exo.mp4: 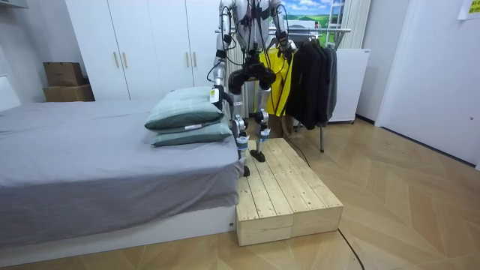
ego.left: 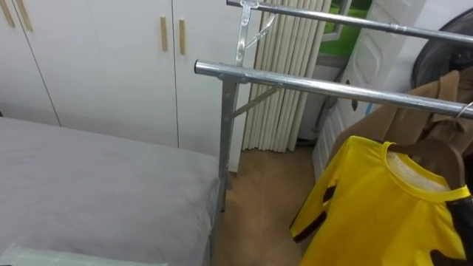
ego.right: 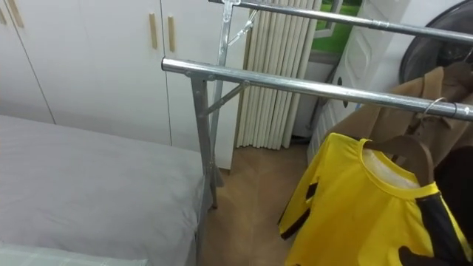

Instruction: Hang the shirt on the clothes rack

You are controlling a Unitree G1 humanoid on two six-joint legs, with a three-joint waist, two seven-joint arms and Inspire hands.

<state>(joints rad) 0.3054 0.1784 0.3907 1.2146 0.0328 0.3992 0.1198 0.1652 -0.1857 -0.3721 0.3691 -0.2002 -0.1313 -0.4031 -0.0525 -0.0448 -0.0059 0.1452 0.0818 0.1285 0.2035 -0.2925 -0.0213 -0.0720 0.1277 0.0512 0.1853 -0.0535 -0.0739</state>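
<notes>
Bedding in grey covers the bed (ego.left: 96, 185) that fills the near left of the eye views. Behind it stands a white wardrobe (ego.left: 96, 59) with pale wooden handles (ego.left: 164, 34). Right of the bed's edge a metal post rises from the wooden floor (ego.left: 266, 192) and carries the lower rail (ego.left: 310, 85) of a clothes rack, which runs away to the right. An upper rail (ego.left: 355, 22) runs above and farther back. A pleated beige curtain (ego.left: 284, 111) hangs behind the post. At the near right the yellow shirt (ego.left: 384, 214), with dark trim on its sleeve, hangs from the lower rail by a hanger whose metal hook (ego.left: 464, 111) shows at the right edge. A brown coat (ego.left: 414, 111) hangs just behind it.

In the room view the robot stands on a low wooden platform (exo.mp4: 285, 195) beside the bed, facing the rack. Two green pillows (exo.mp4: 187, 112) lie stacked on the bed to its left. Its left hand (exo.mp4: 217, 91) hangs low near the pillows; whether that hand is open or closed cannot be told. Its right hand (exo.mp4: 286, 47) is raised beside the top of the yellow shirt, and its state cannot be told either. Dark clothes (exo.mp4: 315, 75) hang farther right on the rack.
</notes>
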